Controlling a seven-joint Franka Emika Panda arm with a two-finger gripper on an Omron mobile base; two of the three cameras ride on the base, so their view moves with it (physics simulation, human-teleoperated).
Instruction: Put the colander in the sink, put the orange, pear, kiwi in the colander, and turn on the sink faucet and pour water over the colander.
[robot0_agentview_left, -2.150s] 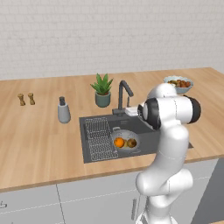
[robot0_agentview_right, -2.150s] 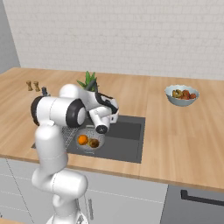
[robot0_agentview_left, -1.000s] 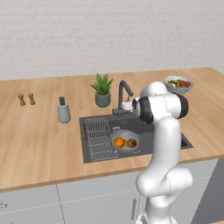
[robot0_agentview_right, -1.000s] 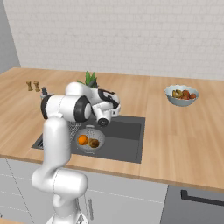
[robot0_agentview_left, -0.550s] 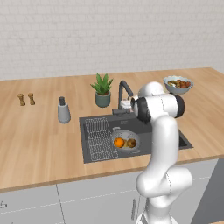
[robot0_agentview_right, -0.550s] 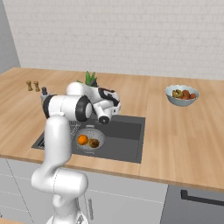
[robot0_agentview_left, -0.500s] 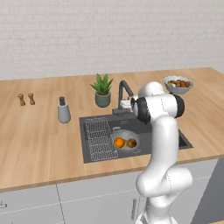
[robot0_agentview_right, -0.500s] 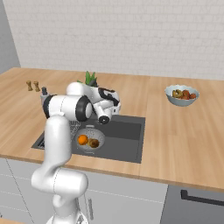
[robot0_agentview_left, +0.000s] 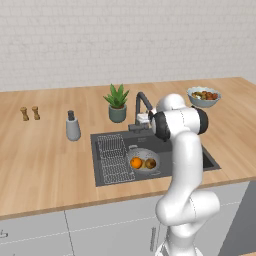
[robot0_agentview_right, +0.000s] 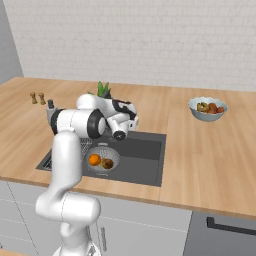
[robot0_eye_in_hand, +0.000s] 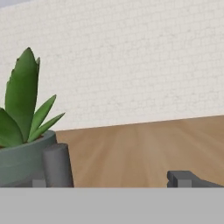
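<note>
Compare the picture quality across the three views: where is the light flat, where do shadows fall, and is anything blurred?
Left base view: even, soft light, no glare; the sink basin reads dark. Right base view: same flat light, faint shade under the pale blue bowl. Hand view: the potted plant and the brick wall look soft and slightly blurred.

White brick wall (robot0_agentview_left: 125, 40) (wooden counter (robot0_agentview_left: 40, 150) below).
</note>
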